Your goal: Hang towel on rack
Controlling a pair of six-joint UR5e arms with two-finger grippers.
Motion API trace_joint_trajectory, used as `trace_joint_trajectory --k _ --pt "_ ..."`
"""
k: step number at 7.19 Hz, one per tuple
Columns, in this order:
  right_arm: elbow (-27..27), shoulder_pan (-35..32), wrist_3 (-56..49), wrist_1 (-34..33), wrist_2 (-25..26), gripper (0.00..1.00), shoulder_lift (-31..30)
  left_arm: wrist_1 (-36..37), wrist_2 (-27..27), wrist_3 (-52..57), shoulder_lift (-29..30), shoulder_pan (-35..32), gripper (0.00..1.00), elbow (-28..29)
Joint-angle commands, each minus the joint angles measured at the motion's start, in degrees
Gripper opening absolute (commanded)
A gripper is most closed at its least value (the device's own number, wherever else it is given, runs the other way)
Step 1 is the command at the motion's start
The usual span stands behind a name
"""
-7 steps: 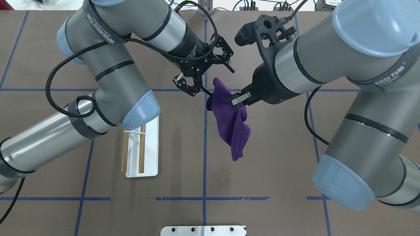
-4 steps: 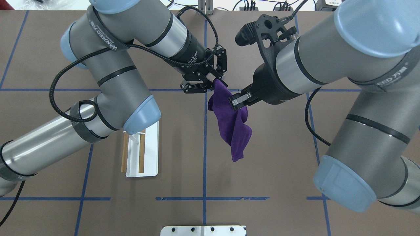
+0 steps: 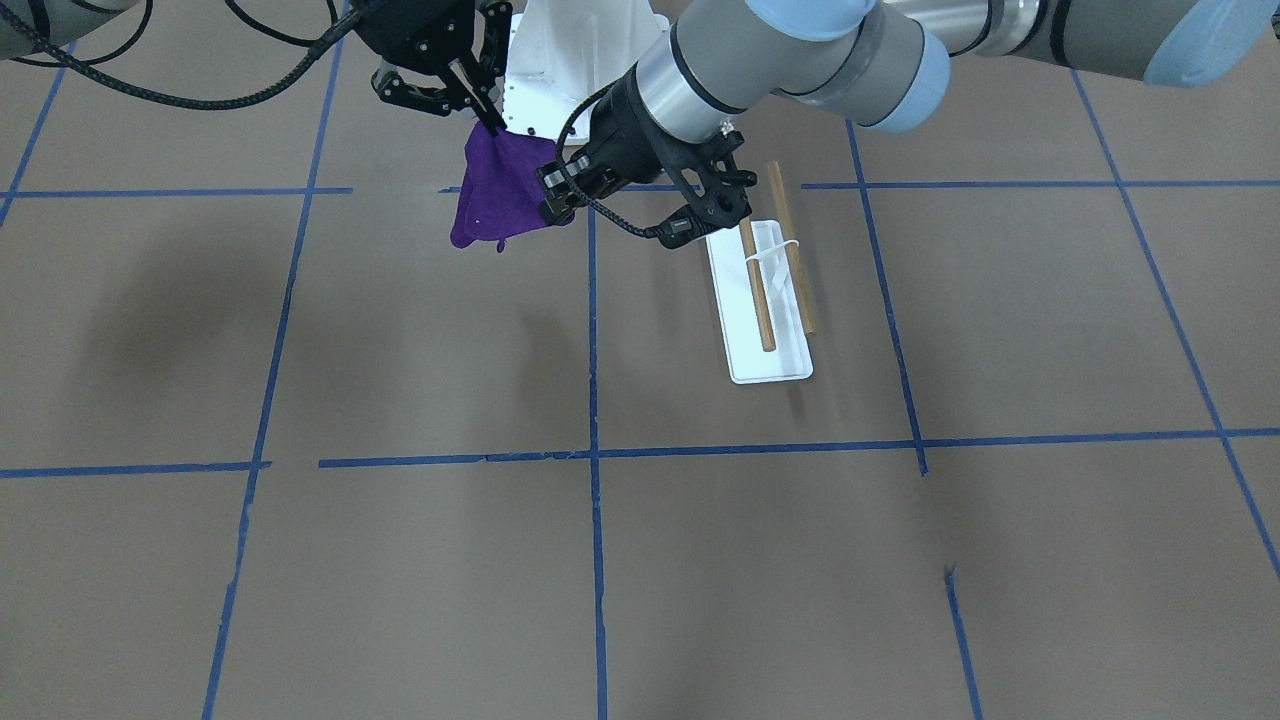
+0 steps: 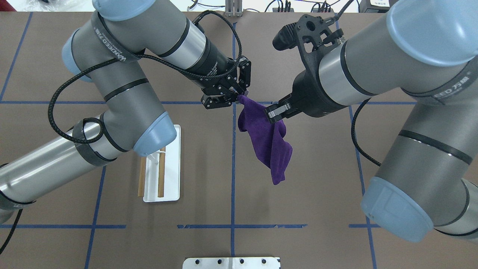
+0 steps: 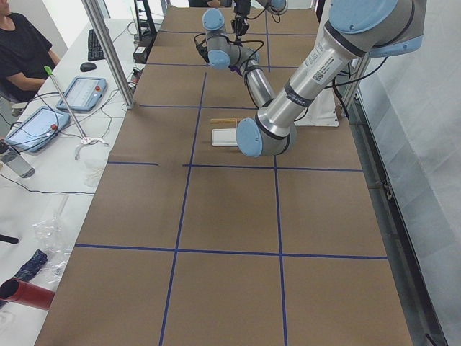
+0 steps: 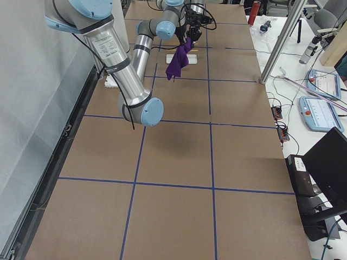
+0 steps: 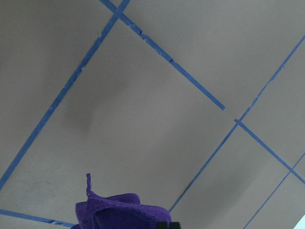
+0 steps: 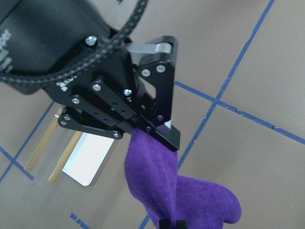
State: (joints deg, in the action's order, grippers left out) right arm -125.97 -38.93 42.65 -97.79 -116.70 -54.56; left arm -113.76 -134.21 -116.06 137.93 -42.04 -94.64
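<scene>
The deep-purple towel (image 4: 266, 138) hangs in the air above the table's middle, held by both grippers. My left gripper (image 4: 239, 98) is shut on its upper left corner. My right gripper (image 4: 275, 114) is shut on its upper edge a little to the right, and the rest droops below. In the front-facing view the towel (image 3: 497, 190) hangs between the right gripper (image 3: 490, 124) and the left gripper (image 3: 556, 196). The right wrist view shows the left gripper (image 8: 159, 134) pinching the towel (image 8: 176, 191). The rack (image 4: 171, 164), with a white base and two wooden rods, stands to the towel's left, partly under my left arm.
Blue tape lines (image 4: 233, 179) cross the brown table. A metal plate (image 4: 231, 262) sits at the near edge. The white robot pedestal (image 3: 580, 50) stands behind the grippers in the front-facing view. An operator (image 5: 21, 50) sits beyond the table's far side.
My left gripper, open beside the towel a second ago, has closed on its upper corner. The right gripper has shifted slightly right, so the top edge is pulled out between them.
</scene>
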Motion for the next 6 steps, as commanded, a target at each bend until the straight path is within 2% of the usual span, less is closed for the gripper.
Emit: trace_joint_trajectory --k 1,2,4,6 --pt "-1.21 0.96 0.06 -0.03 3.41 1.00 -0.98 0.12 0.00 -0.13 -0.47 -0.24 0.00 -1.07" --pt "-1.56 0.53 0.06 -0.03 3.32 1.00 -1.94 0.12 0.00 -0.13 -1.52 -0.24 0.00 -2.21" --pt "-6.37 -0.17 -0.03 0.14 3.23 1.00 -9.39 0.12 0.09 -0.31 -5.89 -0.33 0.00 -7.11" --pt "-6.66 -3.49 0.06 -0.03 2.62 1.00 -14.58 0.12 0.18 -0.48 -10.47 -0.50 0.00 -12.74"
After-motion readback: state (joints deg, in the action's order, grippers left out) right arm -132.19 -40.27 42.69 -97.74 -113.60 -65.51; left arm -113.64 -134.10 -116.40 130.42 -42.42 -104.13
